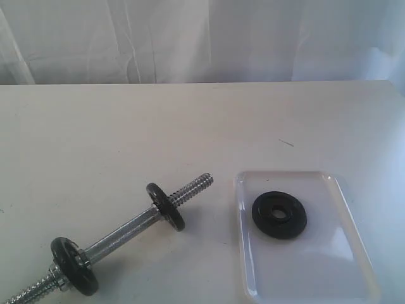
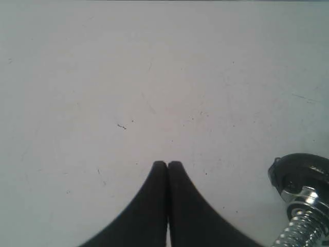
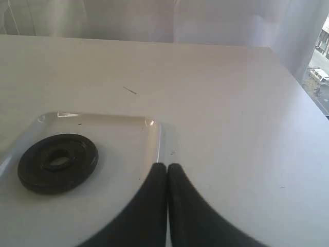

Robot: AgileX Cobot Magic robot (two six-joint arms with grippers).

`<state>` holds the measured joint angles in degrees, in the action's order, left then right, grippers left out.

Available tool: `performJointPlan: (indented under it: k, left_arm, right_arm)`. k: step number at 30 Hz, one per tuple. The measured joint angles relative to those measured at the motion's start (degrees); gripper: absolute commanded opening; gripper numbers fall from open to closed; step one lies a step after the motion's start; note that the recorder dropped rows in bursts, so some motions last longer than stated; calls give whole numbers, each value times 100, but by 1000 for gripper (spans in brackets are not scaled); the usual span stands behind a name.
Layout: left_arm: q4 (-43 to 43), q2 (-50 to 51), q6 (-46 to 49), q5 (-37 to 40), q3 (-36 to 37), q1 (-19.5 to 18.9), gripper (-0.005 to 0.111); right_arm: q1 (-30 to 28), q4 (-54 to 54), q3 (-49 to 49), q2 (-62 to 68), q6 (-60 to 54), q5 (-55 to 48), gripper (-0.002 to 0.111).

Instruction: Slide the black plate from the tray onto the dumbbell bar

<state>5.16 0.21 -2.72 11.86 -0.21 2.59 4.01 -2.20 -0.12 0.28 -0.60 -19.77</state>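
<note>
Dumbbell bar (image 1: 123, 231) end cut off, btm-left.

I log the left gripper (image 2: 167, 163) as two smooth matte-black fingers (image 2: 150, 206), wide at the base and curving in to slim rounded tips. The right gripper (image 3: 167, 165) looks the same to me: black and horn-shaped.

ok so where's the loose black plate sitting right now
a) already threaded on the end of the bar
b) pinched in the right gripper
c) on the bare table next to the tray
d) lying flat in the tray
D: the black plate lies flat inside the tray, apart from the dumbbell bar, and the right gripper is shut on nothing.
</note>
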Motion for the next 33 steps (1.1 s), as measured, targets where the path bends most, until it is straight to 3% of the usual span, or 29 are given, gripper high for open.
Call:
performJointPlan:
  k: [15,19,25,33]
  left_arm:
    - [0,0,0,248,-130,0,0]
    - [-48,-13,0,621,-1019,0,0]
    - [-549,-34,0,827,-2965,0,0]
    - [-561,-34,0,292,-3310,0,0]
  right_arm:
    - [11,0,0,0,0,0,0]
    - [123,0,0,0,0,0,0]
    - [132,0,0,0,0,0,0]
    - [132,0,0,0,0,0,0]
